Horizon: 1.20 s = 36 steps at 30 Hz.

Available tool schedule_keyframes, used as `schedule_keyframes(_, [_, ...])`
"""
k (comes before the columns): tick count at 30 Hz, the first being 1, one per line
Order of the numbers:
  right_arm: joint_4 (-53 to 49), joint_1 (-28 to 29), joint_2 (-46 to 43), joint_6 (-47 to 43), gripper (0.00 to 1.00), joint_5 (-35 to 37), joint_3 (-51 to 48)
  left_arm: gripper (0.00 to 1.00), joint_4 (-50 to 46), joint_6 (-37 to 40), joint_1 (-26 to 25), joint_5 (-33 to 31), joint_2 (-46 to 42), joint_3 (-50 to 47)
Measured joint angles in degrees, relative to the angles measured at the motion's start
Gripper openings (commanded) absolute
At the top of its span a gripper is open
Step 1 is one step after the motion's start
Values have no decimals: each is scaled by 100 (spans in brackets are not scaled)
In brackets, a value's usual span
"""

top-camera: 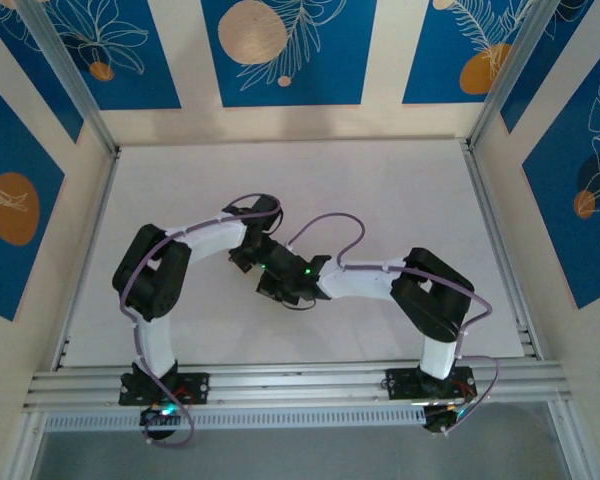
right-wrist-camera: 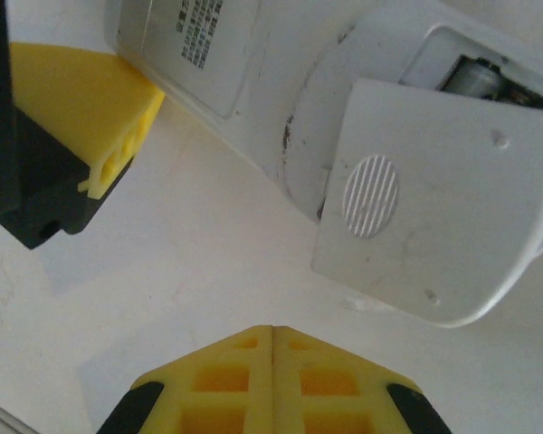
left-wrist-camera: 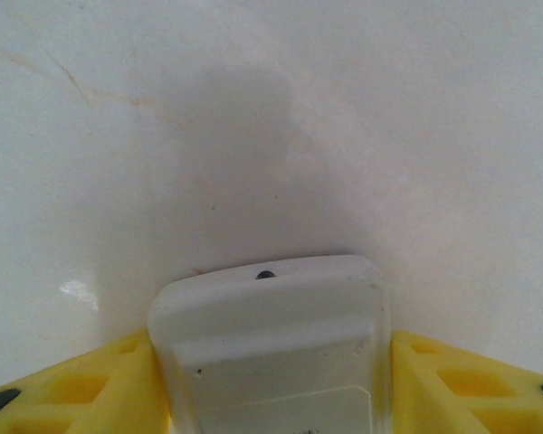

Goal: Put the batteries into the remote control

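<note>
Seen from above, both arms were found close together over the middle of the desk [top-camera: 400, 190]. In the left wrist view, the remote control [left-wrist-camera: 271, 344] was between the closing fingers of the left hand [left-wrist-camera: 271, 371]. In the right wrist view, the right hand [right-wrist-camera: 271, 362] was seen closed on nothing near the remote control, whose cover [right-wrist-camera: 434, 199] was tilted loose.

There is one remote control [left-wrist-camera: 271, 334], one loose battery cover [right-wrist-camera: 434, 199], and two robot arms: left arm [top-camera: 205, 235], right arm [top-camera: 360, 282].
</note>
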Motion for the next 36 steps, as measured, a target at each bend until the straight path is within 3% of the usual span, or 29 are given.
schedule_keyframes(28, [-326,-31,404,-153,0,295,374,53,-9,2,-9,0,-7,0])
schedule_keyframes(36, [-415,-13,-181,-293,0,306,269,53,37,4,-9,2,-39,-52])
